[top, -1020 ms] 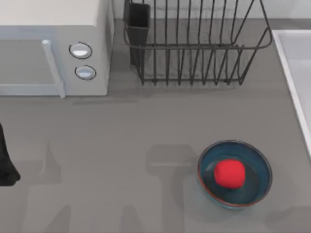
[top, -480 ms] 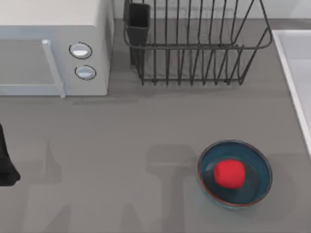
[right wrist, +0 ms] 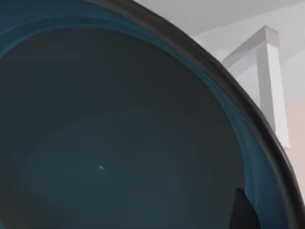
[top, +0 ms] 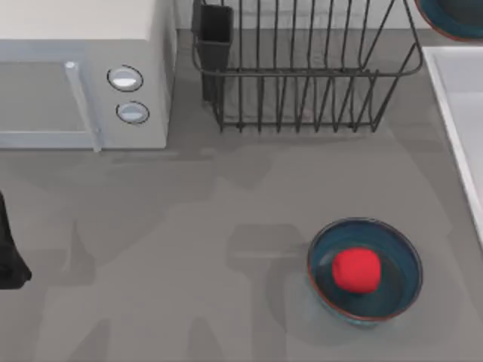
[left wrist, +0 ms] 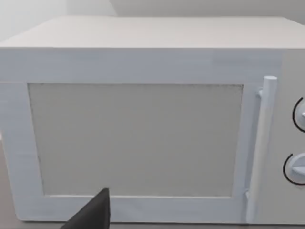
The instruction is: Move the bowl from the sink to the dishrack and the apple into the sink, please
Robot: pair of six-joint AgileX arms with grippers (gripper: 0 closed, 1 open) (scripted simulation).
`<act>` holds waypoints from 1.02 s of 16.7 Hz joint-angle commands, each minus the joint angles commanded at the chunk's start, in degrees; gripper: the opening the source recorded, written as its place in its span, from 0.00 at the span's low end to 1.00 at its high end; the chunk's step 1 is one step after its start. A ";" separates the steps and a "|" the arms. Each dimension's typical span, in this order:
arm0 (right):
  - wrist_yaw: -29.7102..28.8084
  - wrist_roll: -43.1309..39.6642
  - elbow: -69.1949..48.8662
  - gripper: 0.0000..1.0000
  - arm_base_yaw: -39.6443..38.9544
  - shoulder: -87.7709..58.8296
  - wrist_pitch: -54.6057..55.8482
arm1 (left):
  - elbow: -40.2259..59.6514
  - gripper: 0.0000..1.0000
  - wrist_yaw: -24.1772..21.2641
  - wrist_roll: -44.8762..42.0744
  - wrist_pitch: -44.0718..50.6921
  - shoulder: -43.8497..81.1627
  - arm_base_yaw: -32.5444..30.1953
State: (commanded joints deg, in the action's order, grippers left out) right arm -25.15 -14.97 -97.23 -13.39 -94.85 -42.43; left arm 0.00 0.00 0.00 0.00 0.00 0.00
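**Bowl edges in by the dishrack's far right corner**

Since half a second ago, a teal bowl [top: 451, 19] has come into the top view, just beyond the far right corner of the dishrack [top: 302, 68] and over the far end of the sink [top: 460, 98]. The right wrist view looks straight into this bowl's dark blue inside [right wrist: 119, 143], with a pale sink edge behind its rim; whether the right gripper's fingers are clenched on it cannot be told. The second bowl [top: 400, 283] sits on the table well in front of the dishrack, toward its right end, with the apple [top: 356, 270] lying inside it. The microwave [top: 75, 75] stands just left of the dishrack. The left arm [top: 9, 256] is parked far left of the dishrack, at the table's edge, its gripper state not discernible.
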 joint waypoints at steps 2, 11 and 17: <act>-5.25 4.51 0.44 0.00 -9.13 -0.73 9.87 | 0.00 1.00 0.00 0.00 0.00 0.00 0.00; -21.38 15.97 2.37 0.00 -31.36 -0.62 41.10 | 0.00 1.00 0.00 0.00 0.00 0.00 0.00; -21.70 16.36 2.38 0.00 -31.96 -0.69 41.96 | 0.00 1.00 0.00 0.00 0.00 0.00 0.00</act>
State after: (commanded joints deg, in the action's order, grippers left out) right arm -46.85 1.39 -94.85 -45.35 -95.54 -0.47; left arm 0.00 0.00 0.00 0.00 0.00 0.00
